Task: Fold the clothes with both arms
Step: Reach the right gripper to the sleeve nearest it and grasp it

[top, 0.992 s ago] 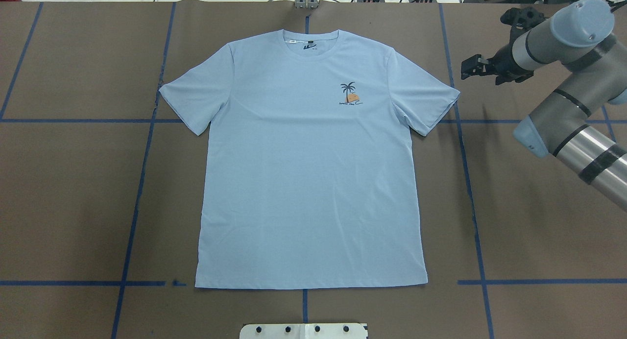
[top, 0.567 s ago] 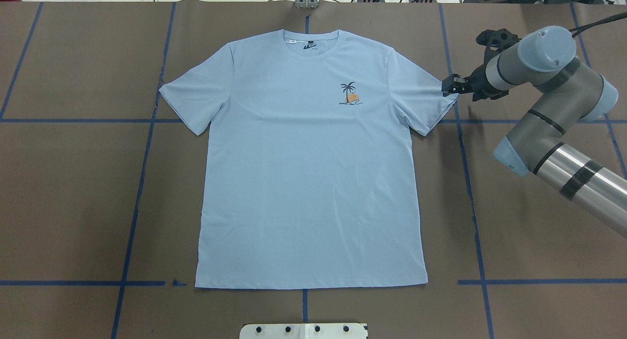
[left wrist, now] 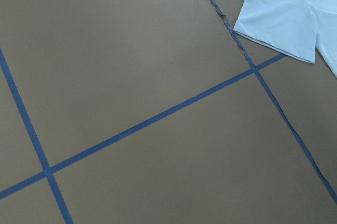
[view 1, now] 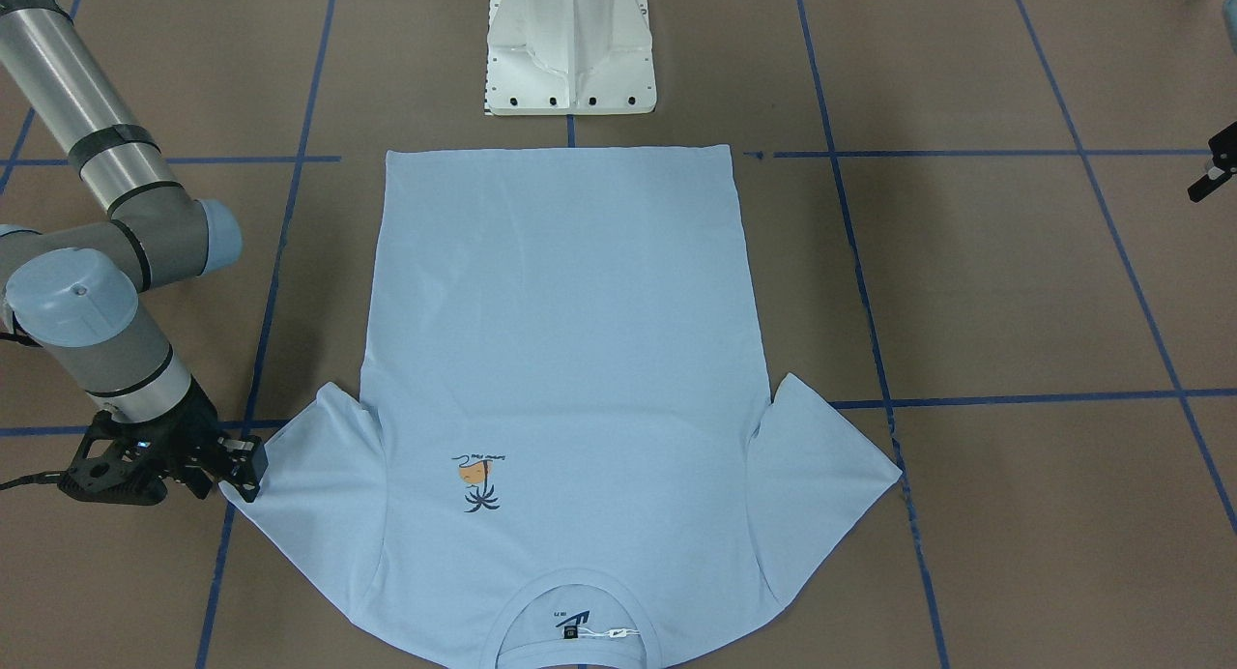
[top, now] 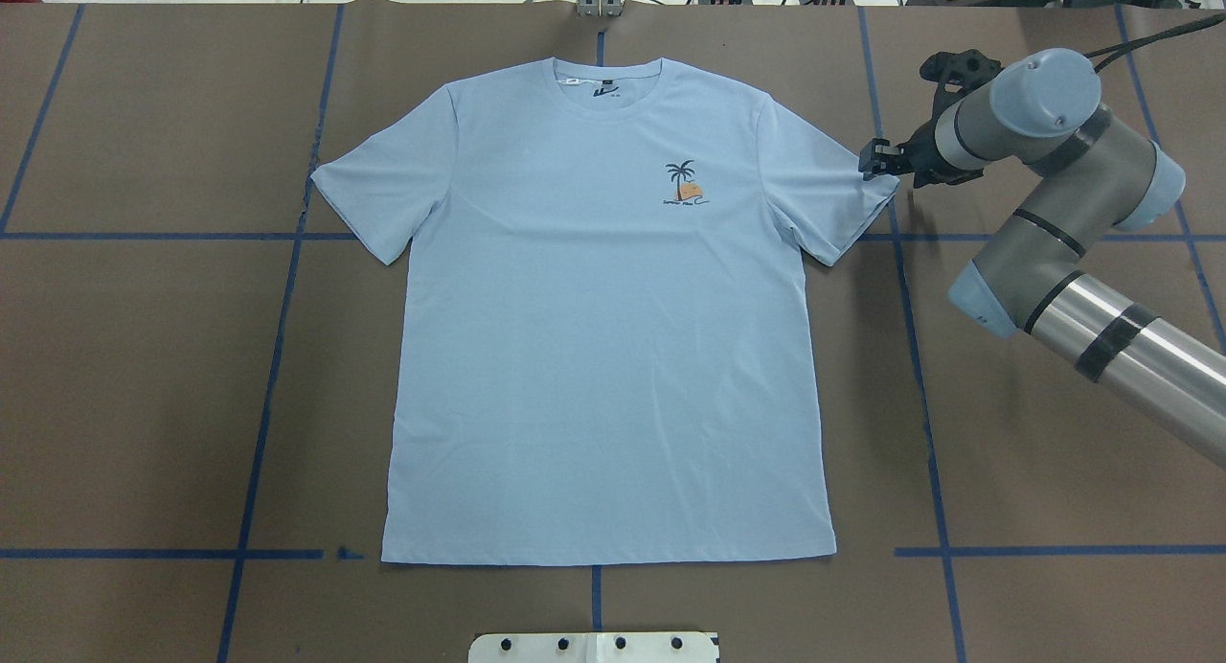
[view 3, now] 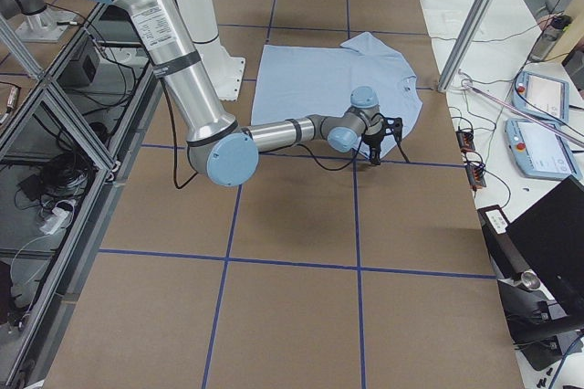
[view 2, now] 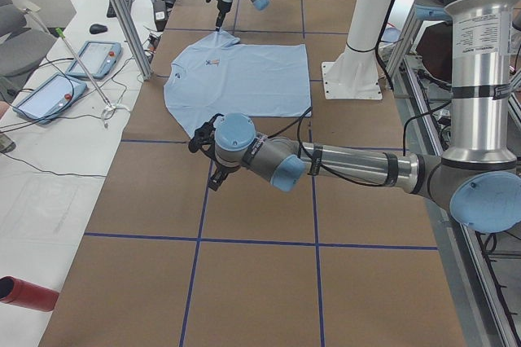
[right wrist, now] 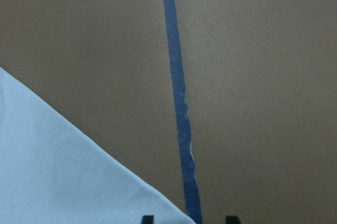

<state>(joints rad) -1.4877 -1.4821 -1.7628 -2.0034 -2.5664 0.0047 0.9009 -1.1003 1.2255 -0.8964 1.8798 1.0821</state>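
The light blue t-shirt (top: pixel 603 337) lies flat and face up on the brown table, collar at the far side, palm-tree print (top: pixel 684 183) on its chest. My right gripper (top: pixel 874 158) is open and low at the tip of the shirt's right-hand sleeve (top: pixel 843 203). In the right wrist view its fingertips (right wrist: pixel 147 219) stand apart with the sleeve corner (right wrist: pixel 63 171) reaching between them. It also shows in the front view (view 1: pixel 246 466). My left gripper (view 1: pixel 1216 171) hangs over bare table well to the left of the shirt; I cannot tell whether it is open. The left wrist view shows the other sleeve (left wrist: pixel 284 13).
The white pedestal base (view 1: pixel 570 45) stands just in front of the shirt's hem. Blue tape lines (top: pixel 278 337) grid the table. A side bench with tablets (view 2: pixel 98 58) and aluminium posts (view 2: pixel 122 13) runs along the far edge. A red cylinder (view 2: pixel 28 292) lies there.
My right arm has swung in and lowered, bringing its gripper from clear of the shirt to the tip of the right-hand sleeve. The shirt has not moved.
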